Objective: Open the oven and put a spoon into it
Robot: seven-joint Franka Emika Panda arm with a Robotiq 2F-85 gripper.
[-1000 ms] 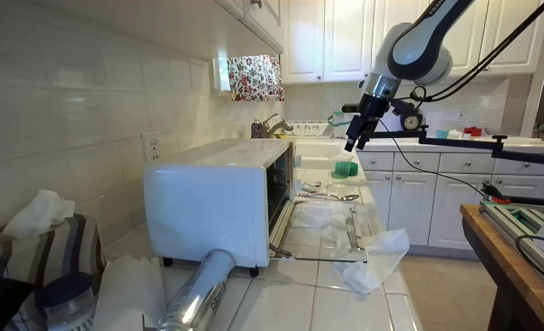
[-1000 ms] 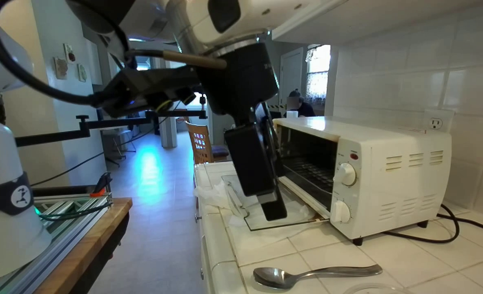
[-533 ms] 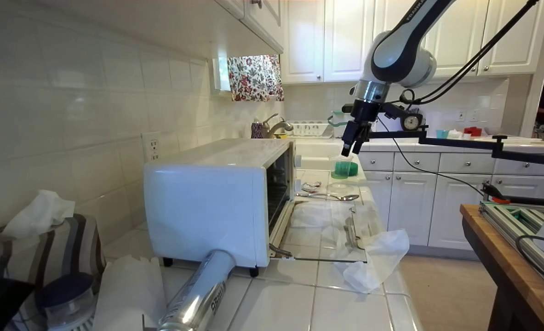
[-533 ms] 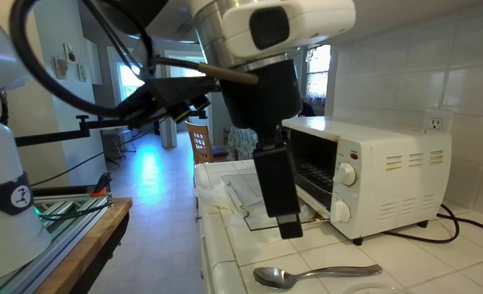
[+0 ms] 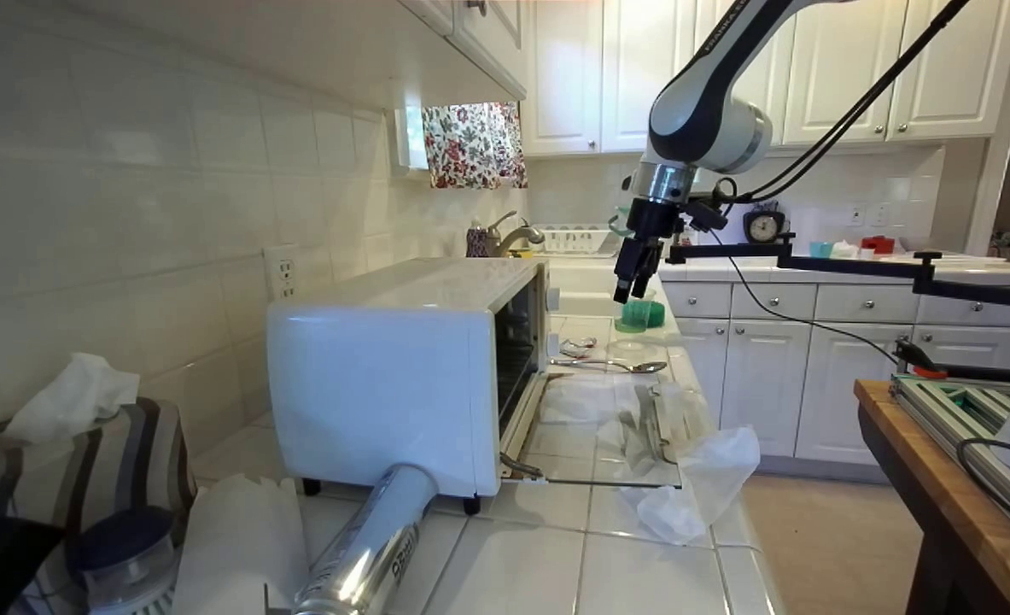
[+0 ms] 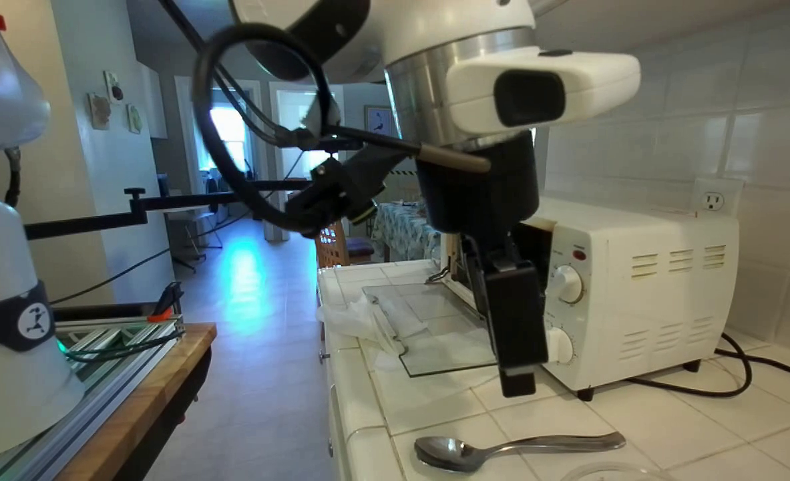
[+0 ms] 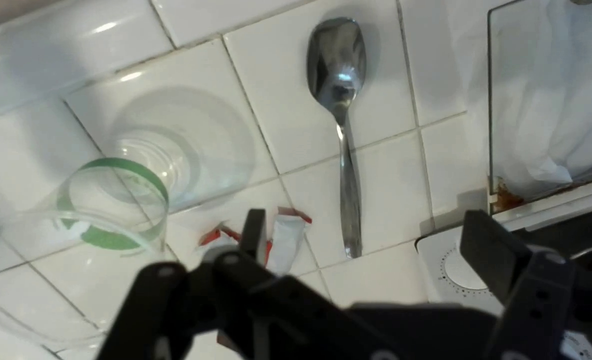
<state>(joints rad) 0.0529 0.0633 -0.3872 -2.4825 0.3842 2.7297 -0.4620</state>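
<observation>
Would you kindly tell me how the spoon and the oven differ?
The spoon is shiny metal, the oven mostly white. The spoon is small and slender, the oven big and boxy. The spoon lies flat; the oven stands upright, door open. Both rest on the tiled counter.

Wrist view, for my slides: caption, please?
Open gripper above white tiles; a spoon lies beside the glass oven door.

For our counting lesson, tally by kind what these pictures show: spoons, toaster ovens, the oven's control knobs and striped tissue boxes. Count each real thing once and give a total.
Spoon: 1
Toaster oven: 1
Control knobs: 2
Striped tissue box: 1
Total: 5
</observation>
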